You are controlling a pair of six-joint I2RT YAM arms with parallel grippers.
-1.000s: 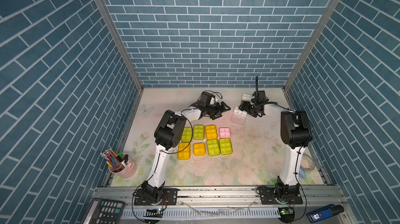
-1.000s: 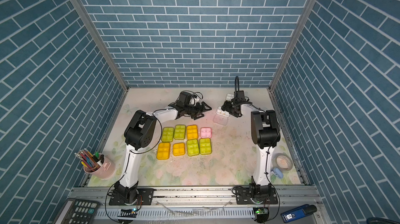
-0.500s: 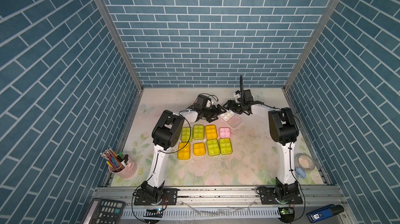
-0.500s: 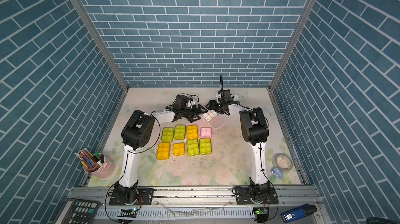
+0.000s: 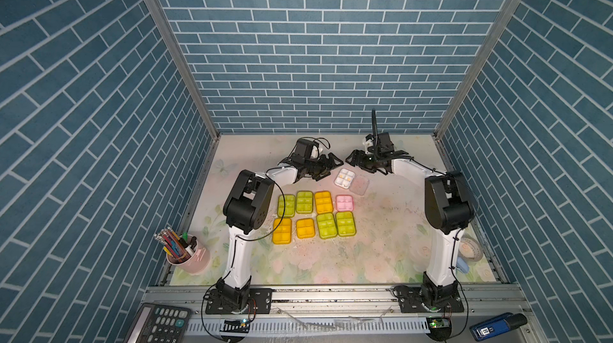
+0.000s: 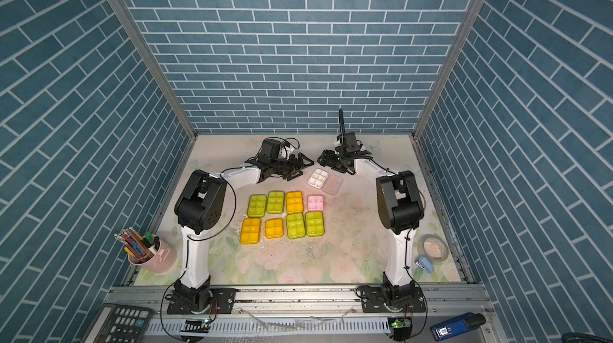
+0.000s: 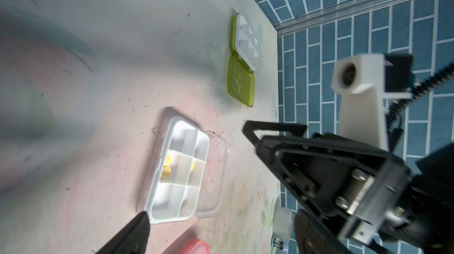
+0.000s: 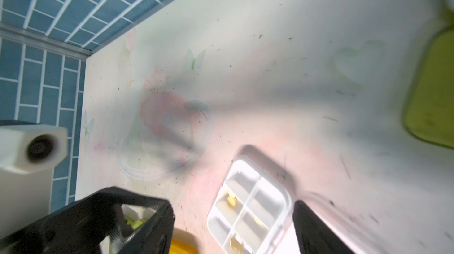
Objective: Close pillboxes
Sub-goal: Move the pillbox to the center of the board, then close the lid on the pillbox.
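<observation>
Where both arms reach toward the far end of the floral-printed table [image 5: 381, 225], an open pillbox [image 5: 345, 178] lies flat between them. It has a glossy white rounded-rectangular tray ribbed into compartments, with small round yellow pills [image 7: 167, 164] in some. Its thin clear lid [image 5: 360, 185] is folded out flat on the table beside the tray. The left gripper [image 5: 326, 168] has matte black triangular fingers that are spread apart and empty, and it stands just beside the tray on the left arm's side. In the left wrist view one fingertip [image 7: 130, 233] sits at a tray corner; contact cannot be told. The right gripper [image 5: 361, 162] has its jaws parted with nothing clamped, and it stands just behind the box. In the right wrist view a dark finger [image 8: 317, 230], blurred, lies over the clear lid along the tray's hinge edge; whether it touches is unclear. A second open pillbox [image 7: 242, 61], with a lime translucent lid embossed with a cross and a white ribbed tray, rests near the table's far edge beyond the first. Eight closed pillboxes [image 5: 326, 225] form two rows of four nearer the arm bases, apart from both grippers. They are lime, orange-yellow and one pink, and the compartments show through their glossy lids.
</observation>
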